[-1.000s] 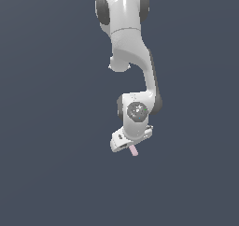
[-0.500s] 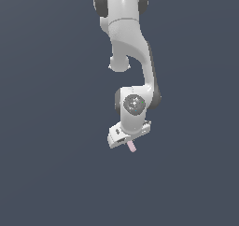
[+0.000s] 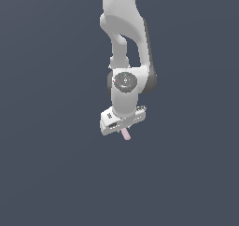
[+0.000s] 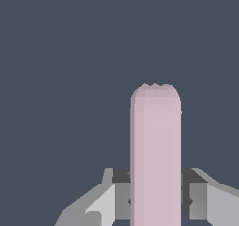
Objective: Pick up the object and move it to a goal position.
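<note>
- Your arm [image 3: 126,43] comes down from the upper edge of the exterior view, white with dark joint bands, and ends in the broad white gripper [image 3: 124,127] near the middle of the picture.
- The gripper is clamped on the object [image 3: 126,134]; in the wrist view you can see the object [image 4: 155,155] standing between the two fingers [image 4: 105,202], one pressed against each side of it.
- The object is a pale pink bar with a rounded end. In the exterior view only a short stub of it shows, poking out below the gripper's lower edge and leaning slightly toward the exterior view's right.
- In the wrist view the bar points straight away from the camera mount, its far end free, its near part in plain view between the fingers and running out of the picture's lower edge.
- The gripper body is tilted in the exterior view, its end on the exterior view's left sitting lower than its other end.
- Around the arm you have only a flat dark grey-blue background [image 3: 46,164]; no edge, shadow or contact mark lets you tell whether the object's tip touches any surface.
- The round dark cap of the wrist joint [image 3: 125,81] faces the exterior camera, just above the gripper.
</note>
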Tool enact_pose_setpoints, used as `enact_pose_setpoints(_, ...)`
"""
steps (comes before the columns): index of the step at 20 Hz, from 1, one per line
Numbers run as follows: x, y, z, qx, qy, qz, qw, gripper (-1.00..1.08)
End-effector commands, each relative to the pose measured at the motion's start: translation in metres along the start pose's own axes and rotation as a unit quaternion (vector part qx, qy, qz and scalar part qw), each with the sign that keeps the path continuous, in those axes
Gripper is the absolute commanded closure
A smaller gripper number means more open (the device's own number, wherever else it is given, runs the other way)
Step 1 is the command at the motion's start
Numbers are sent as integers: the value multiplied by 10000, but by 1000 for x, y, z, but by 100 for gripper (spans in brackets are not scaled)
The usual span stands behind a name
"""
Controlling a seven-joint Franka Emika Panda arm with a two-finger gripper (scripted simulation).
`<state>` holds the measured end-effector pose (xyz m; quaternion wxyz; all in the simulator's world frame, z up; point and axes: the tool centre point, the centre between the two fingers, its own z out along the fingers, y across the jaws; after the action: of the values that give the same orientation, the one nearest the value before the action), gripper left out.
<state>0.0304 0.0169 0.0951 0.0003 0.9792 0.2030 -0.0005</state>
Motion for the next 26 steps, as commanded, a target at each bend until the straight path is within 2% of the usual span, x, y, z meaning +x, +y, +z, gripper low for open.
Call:
enact_pose_setpoints(1, -13, 5, -20, -2, 3, 1, 10000, 108)
enact_pose_setpoints(14, -87, 30, -134, 3, 7, 3, 10000, 108)
enact_pose_setpoints(26, -164, 59, -259, 14, 15, 2, 10000, 108)
